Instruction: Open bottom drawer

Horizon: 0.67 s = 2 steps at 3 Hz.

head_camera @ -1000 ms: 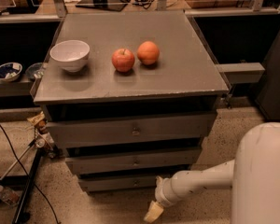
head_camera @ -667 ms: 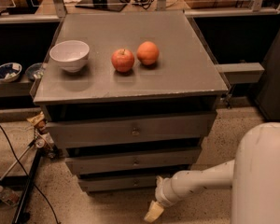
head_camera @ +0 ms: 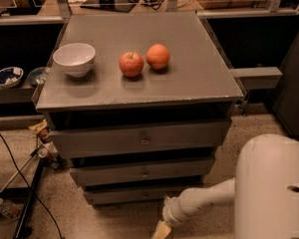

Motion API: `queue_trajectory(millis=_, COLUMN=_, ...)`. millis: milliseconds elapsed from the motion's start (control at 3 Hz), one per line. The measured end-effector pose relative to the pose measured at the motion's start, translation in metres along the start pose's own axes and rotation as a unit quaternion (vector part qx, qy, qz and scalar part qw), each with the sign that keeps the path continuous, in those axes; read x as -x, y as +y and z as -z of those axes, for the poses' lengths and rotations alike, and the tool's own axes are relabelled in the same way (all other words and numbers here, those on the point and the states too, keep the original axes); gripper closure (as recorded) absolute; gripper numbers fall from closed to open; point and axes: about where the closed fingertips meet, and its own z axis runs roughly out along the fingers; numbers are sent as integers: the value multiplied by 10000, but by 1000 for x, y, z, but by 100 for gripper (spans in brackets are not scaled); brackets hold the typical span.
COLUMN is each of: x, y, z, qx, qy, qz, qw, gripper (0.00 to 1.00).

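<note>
Gripper point(head_camera: 159, 231): sitting at the lower edge of the view on the end of the white arm point(head_camera: 204, 203), low over the speckled floor point(head_camera: 114, 223), just in front of the cabinet and below and slightly right of the target's centre; it is holding nothing visible, and whether it is open or closed cannot be told. Bottom drawer point(head_camera: 124, 196): lying lowest of three grey fronts, appearing fully shut, its face pointing out toward the camera and arm, its long axis running level from left to right along the cabinet's front; its tiny central knob point(head_camera: 143, 195) is sitting up and left of the gripper, near but apart from it. Risks, as judged: the knob is offering little to grasp, so the gripper is likely to be slipping off it or pressing into the flat panel; a reach rising too high is risking the middle drawer point(head_camera: 142, 172) instead; a hard or skewed pull is risking a jolt to the cabinet. Top drawer point(head_camera: 139, 139): resting above, shut. Cabinet top point(head_camera: 199, 78): carrying a white bowl point(head_camera: 74, 59), an apple point(head_camera: 131, 64) and an orange point(head_camera: 158, 57), the two fruits just beside one another and liable to be rolling if the cabinet is shaken.
</note>
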Motion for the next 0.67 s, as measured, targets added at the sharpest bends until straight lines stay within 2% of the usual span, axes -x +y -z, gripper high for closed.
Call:
queue_trajectory(millis=333, x=1, y=-7, z=-2, qx=-112, qy=-38, qz=-45, qw=9999, gripper=0)
queue_trajectory(millis=667, x=0, y=-33, z=-25, qx=-195, qy=70, qz=-140, qw=9997, gripper=0)
